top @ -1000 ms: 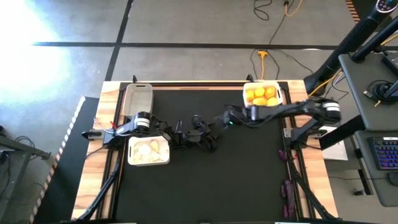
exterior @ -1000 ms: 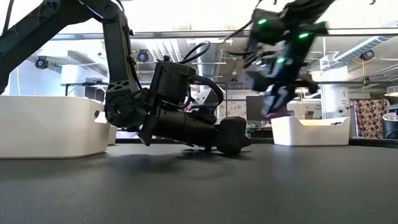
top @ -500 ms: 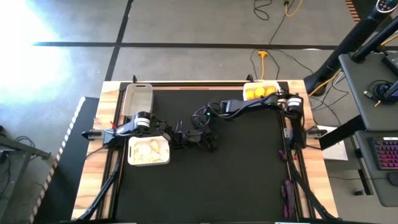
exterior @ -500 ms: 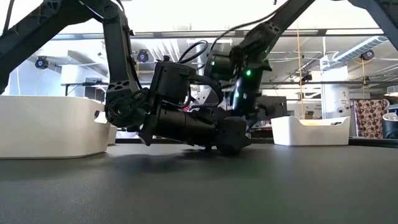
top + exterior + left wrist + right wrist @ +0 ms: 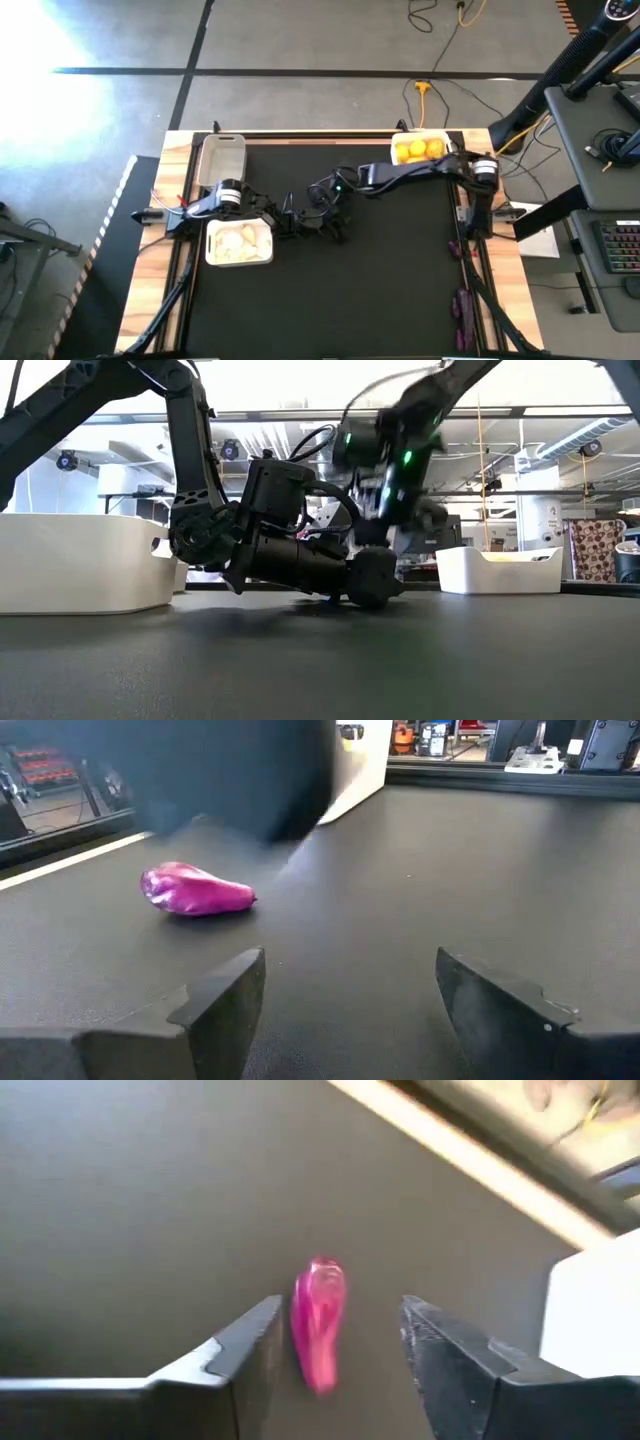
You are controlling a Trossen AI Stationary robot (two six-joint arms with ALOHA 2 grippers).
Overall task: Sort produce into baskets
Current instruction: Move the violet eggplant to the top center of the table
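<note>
No readable text or labels anywhere.

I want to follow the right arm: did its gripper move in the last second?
Yes. Seen from above, the right gripper went from beside the basket of yellow fruit out toward the table's middle, near the left gripper.

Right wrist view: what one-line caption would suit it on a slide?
The right claw, fingers apart, hovers over a pink-purple eggplant piece lying on the black table.

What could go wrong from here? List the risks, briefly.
The right gripper straddles the purple piece off-centre, close to one side; closing could knock it aside. The left gripper lies open on the mat nearby, facing the same piece, so the arms could collide.
</note>
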